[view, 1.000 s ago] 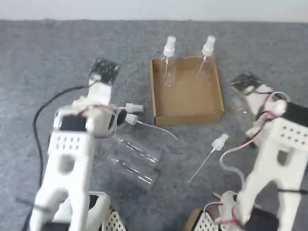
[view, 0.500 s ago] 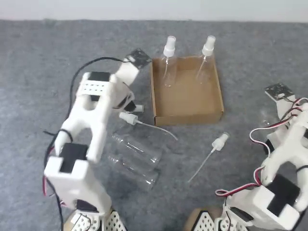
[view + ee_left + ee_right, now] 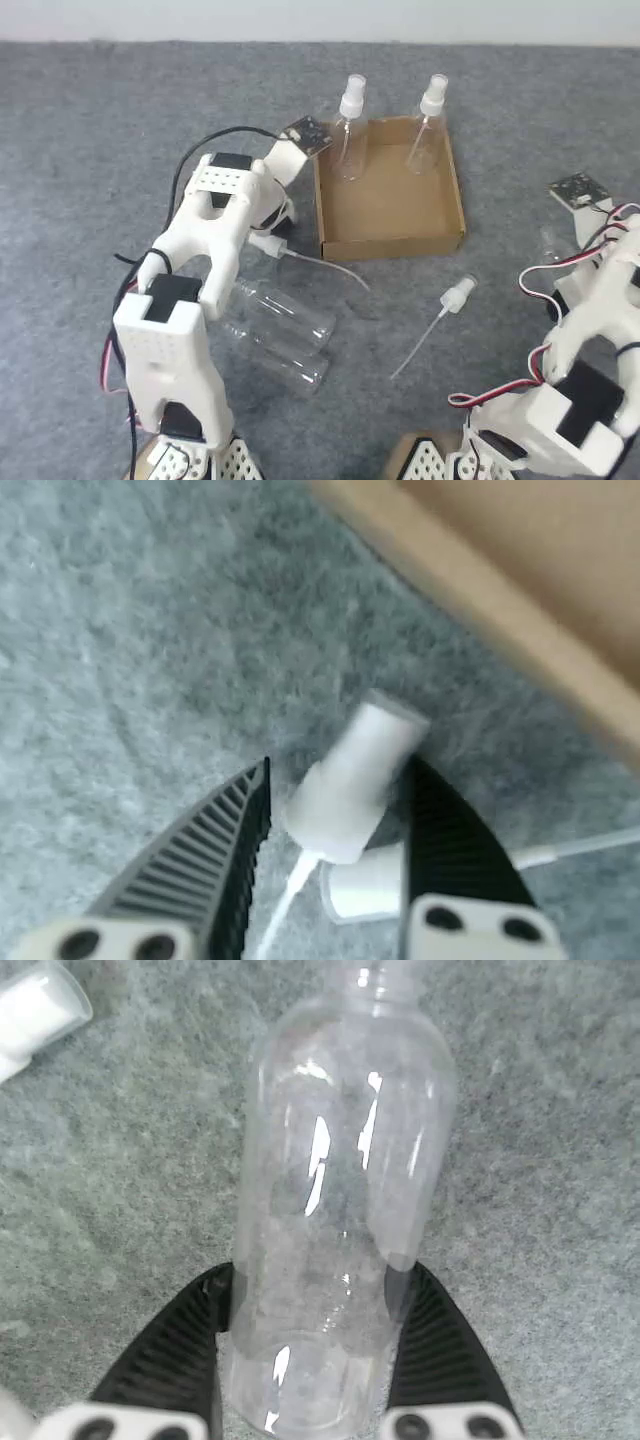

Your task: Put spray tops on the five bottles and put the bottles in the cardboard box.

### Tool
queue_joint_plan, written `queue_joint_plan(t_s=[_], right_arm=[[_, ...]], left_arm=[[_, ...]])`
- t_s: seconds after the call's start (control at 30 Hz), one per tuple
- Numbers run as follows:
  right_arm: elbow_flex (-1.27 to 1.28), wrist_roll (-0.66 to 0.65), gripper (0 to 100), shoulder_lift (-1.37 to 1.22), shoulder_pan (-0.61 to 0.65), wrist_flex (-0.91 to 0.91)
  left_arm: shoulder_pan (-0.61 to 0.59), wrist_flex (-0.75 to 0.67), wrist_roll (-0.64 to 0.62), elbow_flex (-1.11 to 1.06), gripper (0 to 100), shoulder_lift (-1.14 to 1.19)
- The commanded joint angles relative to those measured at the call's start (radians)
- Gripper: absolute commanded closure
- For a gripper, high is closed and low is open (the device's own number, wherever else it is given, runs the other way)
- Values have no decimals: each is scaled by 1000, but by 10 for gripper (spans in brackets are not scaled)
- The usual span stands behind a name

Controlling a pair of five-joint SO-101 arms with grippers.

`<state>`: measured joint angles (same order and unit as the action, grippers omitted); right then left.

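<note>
My left gripper (image 3: 338, 772) is open, its fingers on either side of a white spray top (image 3: 355, 770) lying on the carpet by the cardboard box (image 3: 395, 245). A second spray top (image 3: 266, 243) with a long tube lies just beside it. My right gripper (image 3: 315, 1278) is shut on a clear topless bottle (image 3: 340, 1160), held low at the table's right side. Two clear bottles (image 3: 280, 310) lie side by side in front of the left arm. A third spray top (image 3: 458, 295) lies in front of the box. Two topped bottles (image 3: 350, 130) stand at the back of the box.
Grey carpet covers the table. The left arm stretches from the front edge past the left of the lying bottles to the box's left front corner. The right arm's base and cables take up the front right corner. Open carpet lies between the loose spray top and the right arm.
The left arm shifted a little by the spray tops at the box corner. The right arm pulled back to the right with its bottle, then held still.
</note>
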<state>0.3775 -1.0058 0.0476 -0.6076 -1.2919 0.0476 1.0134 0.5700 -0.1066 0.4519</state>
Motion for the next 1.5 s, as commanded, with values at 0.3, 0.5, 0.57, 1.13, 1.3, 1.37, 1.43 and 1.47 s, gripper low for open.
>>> queue_joint_plan(t_s=[0.3,0.5,0.57,1.13,1.3,1.37,1.43,1.47], right_arm=[[-52,-8,978,8,-13,13],[-55,31,978,-8,-15,47],[-69,104,978,-50,-12,119],[-258,114,838,-384,-7,74],[-261,117,746,-383,15,71],[-261,117,733,-383,30,71],[-261,117,726,-383,42,73],[-261,114,724,-383,45,74]], left_arm=[[-198,189,-215,262,989,-15],[-318,537,-262,421,989,-21],[-365,539,-262,383,989,-64],[-454,133,-176,-585,987,-698],[-451,130,-210,-579,964,-701],[-451,130,-210,-579,920,-700],[-451,129,-209,-579,889,-700],[-451,127,-209,-575,879,-700]])
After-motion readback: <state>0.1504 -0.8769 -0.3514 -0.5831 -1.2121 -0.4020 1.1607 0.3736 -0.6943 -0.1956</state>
